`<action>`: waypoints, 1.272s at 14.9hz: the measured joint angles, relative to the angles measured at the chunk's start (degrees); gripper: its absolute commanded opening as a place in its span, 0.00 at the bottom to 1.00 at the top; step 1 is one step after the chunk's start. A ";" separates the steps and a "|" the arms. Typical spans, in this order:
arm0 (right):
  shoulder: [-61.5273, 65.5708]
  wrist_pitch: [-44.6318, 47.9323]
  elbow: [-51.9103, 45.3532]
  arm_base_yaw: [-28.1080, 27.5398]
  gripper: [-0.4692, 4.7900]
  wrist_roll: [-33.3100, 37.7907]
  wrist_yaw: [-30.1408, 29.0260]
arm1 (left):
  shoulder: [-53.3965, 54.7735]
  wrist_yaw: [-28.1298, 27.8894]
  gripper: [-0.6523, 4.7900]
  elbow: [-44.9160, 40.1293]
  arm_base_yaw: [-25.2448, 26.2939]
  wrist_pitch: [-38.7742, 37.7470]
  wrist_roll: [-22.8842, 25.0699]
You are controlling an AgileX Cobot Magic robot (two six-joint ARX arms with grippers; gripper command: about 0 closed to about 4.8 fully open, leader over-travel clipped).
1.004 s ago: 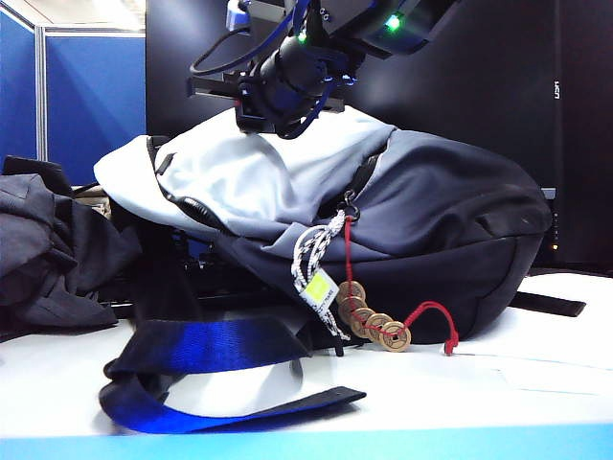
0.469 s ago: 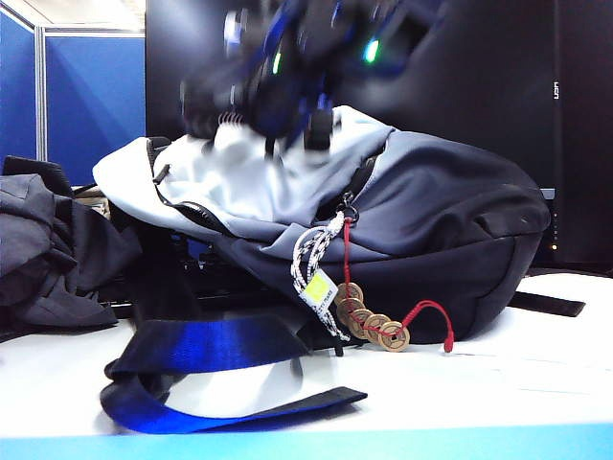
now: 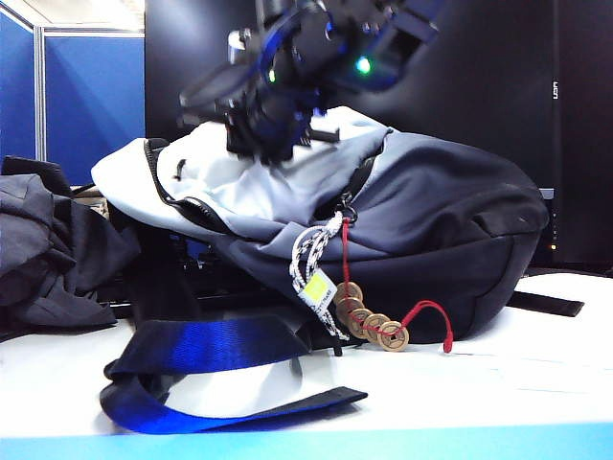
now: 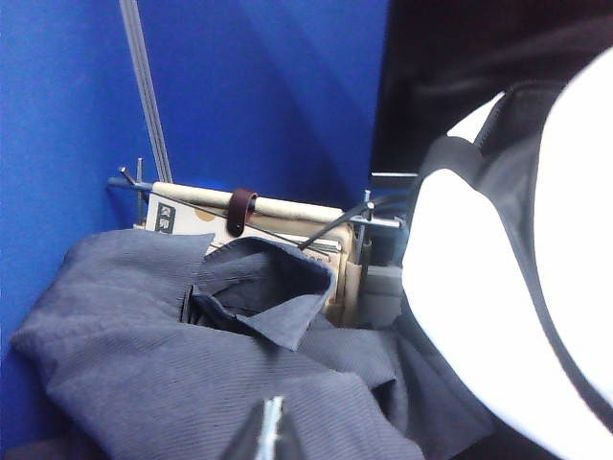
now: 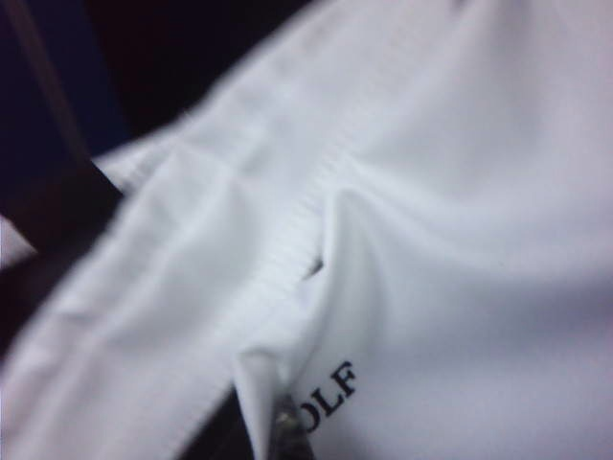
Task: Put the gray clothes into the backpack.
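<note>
The backpack [image 3: 431, 220] lies on its side on the white table, its pale front panel [image 3: 239, 187] up and its open zipper end facing left. Above that panel, my right gripper [image 3: 259, 144] is shut on a pinched fold of the pale fabric [image 5: 431, 192]; in the right wrist view the fold runs into my right gripper [image 5: 284, 426] beside printed letters. The gray clothes [image 3: 48, 254] lie heaped left of the backpack. My left gripper [image 4: 271, 431] hovers shut well away from the gray clothes [image 4: 172, 345], holding nothing, with the backpack's pale panel [image 4: 479, 307] beside it.
A blue-and-black webbing strap [image 3: 211, 350] loops across the table's front. A white cord [image 3: 311, 259] and a red string of brass coins [image 3: 369, 321] hang from the zipper. A blue partition [image 4: 239, 96] and a stack of papers [image 4: 278, 216] stand behind the clothes.
My right gripper shifted a little left over the pale panel, rolled, and closed on a fold of it. The panel's left end rose slightly.
</note>
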 measured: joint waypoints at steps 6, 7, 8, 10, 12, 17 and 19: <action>-15.67 -6.56 0.44 -9.84 0.08 16.20 -26.18 | 4.92 -0.66 0.12 -0.33 0.00 -0.72 2.47; -17.94 -8.94 0.42 -12.35 0.08 17.84 -31.10 | 6.51 -0.66 0.12 -0.35 0.00 -1.33 1.51; -20.46 -12.24 0.42 -15.10 0.08 18.51 -36.02 | 8.07 -1.46 0.15 -0.35 0.00 -2.32 -0.09; -24.76 -18.01 0.42 -19.52 0.08 18.80 -42.42 | 11.54 -2.54 0.55 -0.35 0.00 -3.23 -1.92; -26.86 -22.34 0.42 -22.71 0.08 18.88 -50.66 | 16.41 -2.54 0.94 -0.37 0.00 -3.76 -2.45; -27.76 -27.32 0.42 -23.71 0.08 18.88 -63.87 | 24.81 -5.99 1.00 -0.33 -0.02 1.86 -4.87; -28.37 -28.22 0.42 -23.58 0.08 18.86 -64.04 | 31.12 -5.97 0.82 -0.33 -0.07 8.00 -4.98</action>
